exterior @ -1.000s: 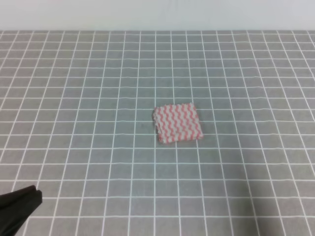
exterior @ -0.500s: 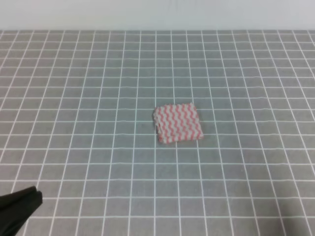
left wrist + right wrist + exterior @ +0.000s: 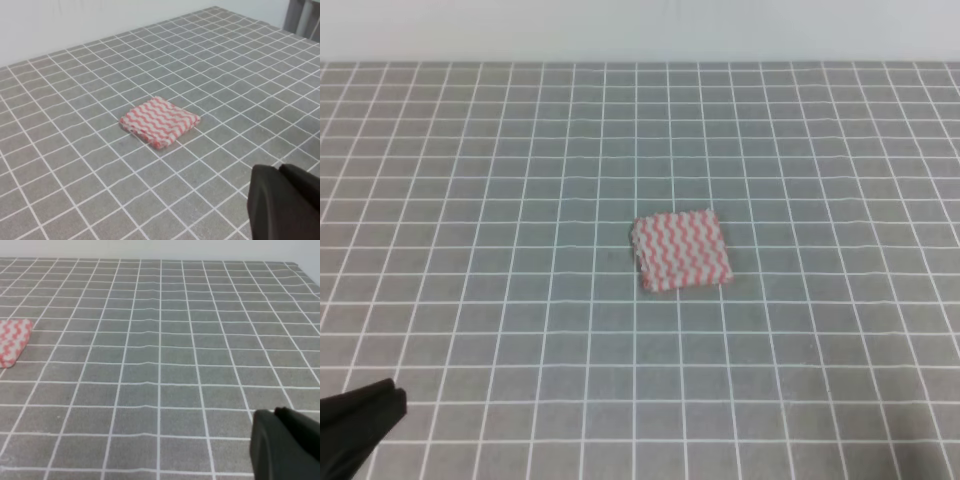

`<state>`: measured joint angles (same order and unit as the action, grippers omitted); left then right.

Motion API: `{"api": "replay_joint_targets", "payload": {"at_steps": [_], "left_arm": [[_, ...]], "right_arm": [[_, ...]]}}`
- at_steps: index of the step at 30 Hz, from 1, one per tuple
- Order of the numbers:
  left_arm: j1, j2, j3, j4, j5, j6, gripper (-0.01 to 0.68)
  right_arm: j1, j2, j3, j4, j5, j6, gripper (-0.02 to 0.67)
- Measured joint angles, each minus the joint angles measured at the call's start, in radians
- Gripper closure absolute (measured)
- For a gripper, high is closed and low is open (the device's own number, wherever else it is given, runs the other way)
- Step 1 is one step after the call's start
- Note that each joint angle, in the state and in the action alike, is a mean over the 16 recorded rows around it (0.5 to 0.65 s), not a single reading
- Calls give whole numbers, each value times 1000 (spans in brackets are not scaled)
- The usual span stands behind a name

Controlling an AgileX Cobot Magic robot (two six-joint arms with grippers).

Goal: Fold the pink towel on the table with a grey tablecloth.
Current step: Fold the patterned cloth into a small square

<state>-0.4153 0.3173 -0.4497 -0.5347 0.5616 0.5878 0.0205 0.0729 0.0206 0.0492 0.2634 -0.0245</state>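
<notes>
The pink towel (image 3: 682,251) lies folded into a small thick square near the middle of the table with a grey tablecloth (image 3: 470,200). My left gripper (image 3: 388,398) sits low at the front left, far from the towel, its black fingers together and holding nothing. The left wrist view has the towel (image 3: 160,121) ahead and the left gripper (image 3: 280,172) at the bottom right corner. Only the towel's edge (image 3: 12,342) reaches the right wrist view, at far left. The right gripper (image 3: 275,415) is shut and empty at the lower right there; it is outside the exterior high view.
A pale wall (image 3: 640,30) runs along the table's far edge. Grey upright posts (image 3: 302,17) stand at the top right of the left wrist view. The gridded cloth (image 3: 160,340) stretches flat around the towel on all sides.
</notes>
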Motion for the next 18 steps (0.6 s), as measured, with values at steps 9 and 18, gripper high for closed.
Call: {"api": "replay_joint_targets", "payload": {"at_steps": [9,18], "left_arm": [[0,-2,0,0,1,0,675],[0,-1,1,8,-14,9,675]], "right_arm": [[0,-1,-2,5,0,0,665],[0,-6,-6,9,2,0,665]]}}
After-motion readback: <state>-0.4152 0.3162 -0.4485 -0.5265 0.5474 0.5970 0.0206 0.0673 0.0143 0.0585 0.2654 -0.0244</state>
